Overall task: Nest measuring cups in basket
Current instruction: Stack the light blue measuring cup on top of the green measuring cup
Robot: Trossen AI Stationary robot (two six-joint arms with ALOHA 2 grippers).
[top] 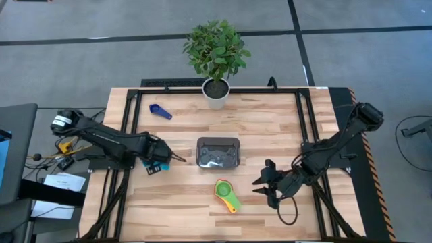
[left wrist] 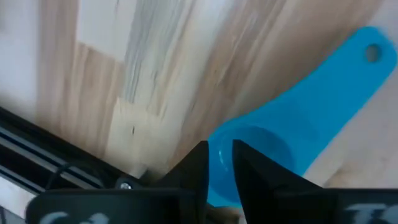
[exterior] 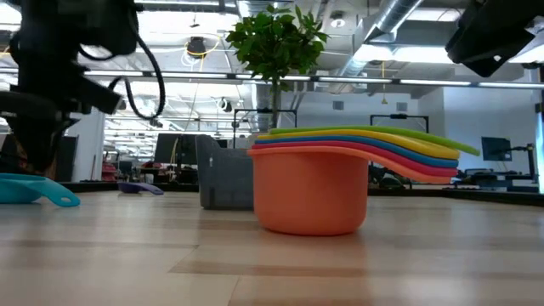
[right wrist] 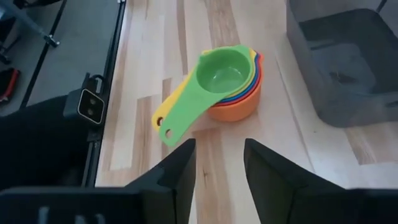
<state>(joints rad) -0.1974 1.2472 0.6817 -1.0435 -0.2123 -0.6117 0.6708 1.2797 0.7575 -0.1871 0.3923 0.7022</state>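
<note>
A nested stack of measuring cups (top: pixel 227 194), green on top and orange at the bottom (exterior: pixel 310 191), stands on its base near the table's near edge (right wrist: pixel 227 84). The dark grey basket (top: pixel 218 152) sits at mid-table. A dark blue cup (top: pixel 160 111) lies alone toward the far left. My left gripper (top: pixel 159 160) is left of the basket, closing on a light blue cup (left wrist: pixel 292 130). My right gripper (top: pixel 265 183) is open, just right of the stack, touching nothing (right wrist: pixel 217 155). My left gripper is closing over the light blue cup's bowl rim (left wrist: pixel 219 163), on the side away from the handle. One finger looks to be inside the bowl and one outside. The fingers come from above, slanting down. The cup lies on the table (exterior: pixel 34 189), its handle (left wrist: pixel 348 74) pointing away.
A white pot with a green plant (top: pixel 216 91) stands at the far edge, behind the basket. Black frame rails (top: pixel 131 115) run along the table's left and right sides. Bare wood lies between the basket and the stack.
</note>
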